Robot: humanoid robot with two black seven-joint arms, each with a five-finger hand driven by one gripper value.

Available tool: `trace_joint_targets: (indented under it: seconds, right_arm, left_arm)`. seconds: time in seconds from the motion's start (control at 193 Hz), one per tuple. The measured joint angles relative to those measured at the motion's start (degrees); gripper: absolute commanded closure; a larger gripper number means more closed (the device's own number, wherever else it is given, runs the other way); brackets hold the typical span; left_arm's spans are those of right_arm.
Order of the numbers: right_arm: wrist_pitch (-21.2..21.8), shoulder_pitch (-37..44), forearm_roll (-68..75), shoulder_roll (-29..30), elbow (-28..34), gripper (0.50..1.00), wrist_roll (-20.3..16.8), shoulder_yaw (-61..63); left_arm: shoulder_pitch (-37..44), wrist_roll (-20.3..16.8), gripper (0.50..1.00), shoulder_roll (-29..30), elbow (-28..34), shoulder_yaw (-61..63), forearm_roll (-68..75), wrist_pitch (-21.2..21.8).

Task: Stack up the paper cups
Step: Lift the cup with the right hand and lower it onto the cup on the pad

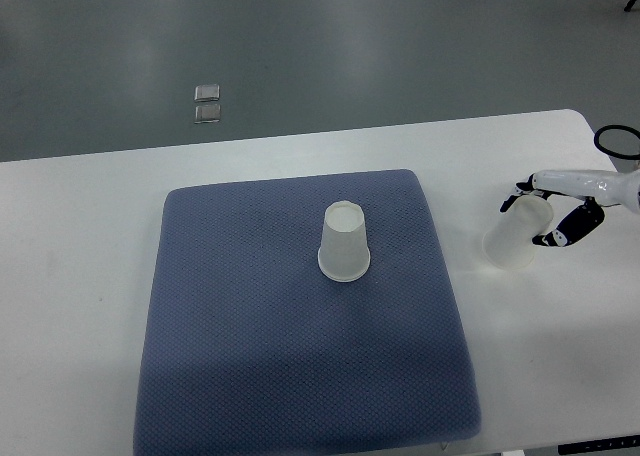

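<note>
Right robot hand (552, 219) is clamped on a cup (518, 235) near the surface's (80, 236) right edge; next it probably needs lowering over the mat's (250, 356) inverted cup (345, 242).

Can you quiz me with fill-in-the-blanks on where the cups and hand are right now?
1. One paper cup stands upside down on the blue ____.
2. The right hand is shut on the second ____.
3. The held cup is over the white ____, right of the mat.

Missing words: mat; cup; table.
</note>
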Motion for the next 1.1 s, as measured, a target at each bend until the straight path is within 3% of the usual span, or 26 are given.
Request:
trace_joint_targets:
  seconds: [0.239,0.571,1.1]
  right_arm:
    - [7.1,9.8,5.1,4.8,0.0,0.791,0.5,0.1]
    - [11.9,18.8,6.3,15.4,-0.3,0.783,-0.1,0.0]
    - [15.0,22.9,7.4,21.8,-3.7,0.769,-1.8,-3.0]
  left_arm:
    - [0.0,0.0,0.5,0.0,0.0,0.0,0.0,0.0]
    - [0.0,0.0,0.5,0.0,0.0,0.0,0.0,0.0]
    - [0.0,0.0,0.5,0.0,0.0,0.0,0.0,0.0]
